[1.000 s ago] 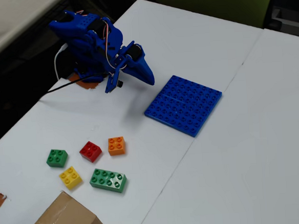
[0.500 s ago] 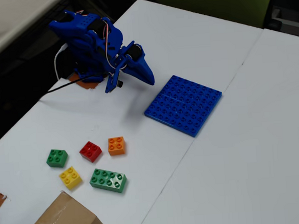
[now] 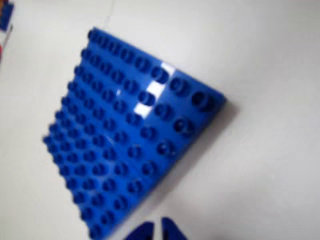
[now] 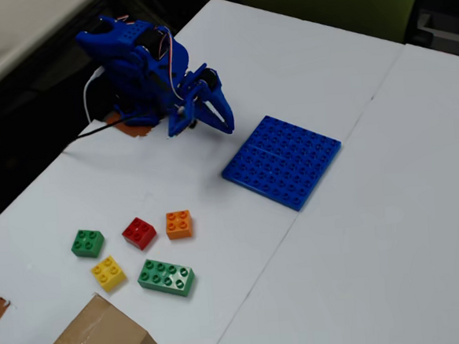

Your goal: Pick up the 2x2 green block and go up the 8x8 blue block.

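Observation:
The small 2x2 green block [image 4: 87, 242] sits on the white table at the lower left of the fixed view, apart from the arm. The large flat 8x8 blue block [image 4: 282, 161] lies mid-table and fills the wrist view [image 3: 130, 130]. My blue gripper [image 4: 225, 125] hangs folded near the arm's base, just left of the plate's far corner, with its fingers together and nothing between them. In the wrist view the gripper [image 3: 159, 231] shows as two dark blue tips at the bottom edge, nearly touching.
A red brick [image 4: 139, 232], an orange brick [image 4: 179, 223], a yellow brick [image 4: 108, 272] and a longer green 2x4 brick [image 4: 167, 277] lie beside the green block. A cardboard box [image 4: 100, 342] stands at the bottom left. The table edge runs along the left.

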Controlling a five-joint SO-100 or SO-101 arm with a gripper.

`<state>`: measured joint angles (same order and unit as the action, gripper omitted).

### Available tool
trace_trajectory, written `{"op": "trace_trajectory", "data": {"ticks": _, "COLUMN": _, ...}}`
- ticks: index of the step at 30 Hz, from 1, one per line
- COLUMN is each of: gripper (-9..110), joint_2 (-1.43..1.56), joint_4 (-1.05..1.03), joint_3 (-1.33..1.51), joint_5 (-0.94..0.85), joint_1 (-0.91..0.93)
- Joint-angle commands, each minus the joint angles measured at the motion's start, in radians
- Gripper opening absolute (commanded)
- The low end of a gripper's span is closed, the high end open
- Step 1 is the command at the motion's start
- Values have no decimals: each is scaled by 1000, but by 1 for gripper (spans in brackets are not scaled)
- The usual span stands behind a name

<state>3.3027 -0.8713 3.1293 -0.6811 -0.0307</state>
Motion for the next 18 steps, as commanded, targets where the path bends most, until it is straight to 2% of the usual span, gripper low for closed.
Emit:
{"op": "trace_trajectory", "data": {"ticks": 1, "gripper": 1, "joint_2": 8, "joint_4": -69, "joint_3": 6, "joint_5": -607, "joint_1": -2}}
{"op": "trace_trajectory", "data": {"ticks": 5, "gripper": 1, "joint_2": 6, "joint_4": -242, "joint_3": -41, "joint_5": -1052, "joint_1": 81}}
{"op": "trace_trajectory", "data": {"ticks": 9, "gripper": 2, "joint_2": 6, "joint_4": -428, "joint_3": -166, "joint_5": -1336, "joint_1": 242}}
{"op": "trace_trajectory", "data": {"ticks": 12, "gripper": 3, "joint_2": 5, "joint_4": -526, "joint_3": -273, "joint_5": -1331, "joint_1": 307}}
{"op": "trace_trajectory", "data": {"ticks": 18, "gripper": 9, "joint_2": -249, "joint_4": -678, "joint_3": -603, "joint_5": -1066, "joint_1": 423}}
